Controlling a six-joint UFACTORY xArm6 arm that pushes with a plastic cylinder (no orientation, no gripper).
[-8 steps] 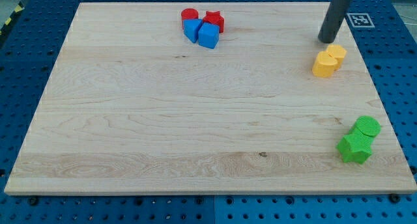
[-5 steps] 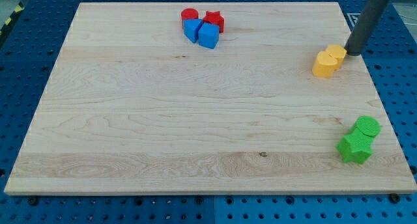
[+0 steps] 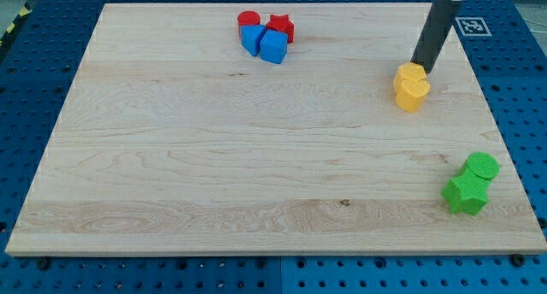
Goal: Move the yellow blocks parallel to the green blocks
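Two yellow blocks (image 3: 411, 85) sit touching at the view's upper right of the wooden board, one stacked behind the other along the view's vertical. My tip (image 3: 420, 69) stands right against their upper right side. Two green blocks sit at the lower right: a green round block (image 3: 482, 167) and a green star-shaped block (image 3: 466, 194) just below and left of it, touching.
A cluster of two red blocks (image 3: 266, 25) and two blue blocks (image 3: 264, 44) sits at the top centre. The board's right edge (image 3: 487, 114) runs close to the yellow and green blocks. A fiducial marker (image 3: 473, 26) lies off the board at the upper right.
My tip swung round to the right of the yellow blocks, then moved left, pushing them leftward and turning the pair from side by side to nearly vertical. Green blocks unmoved.
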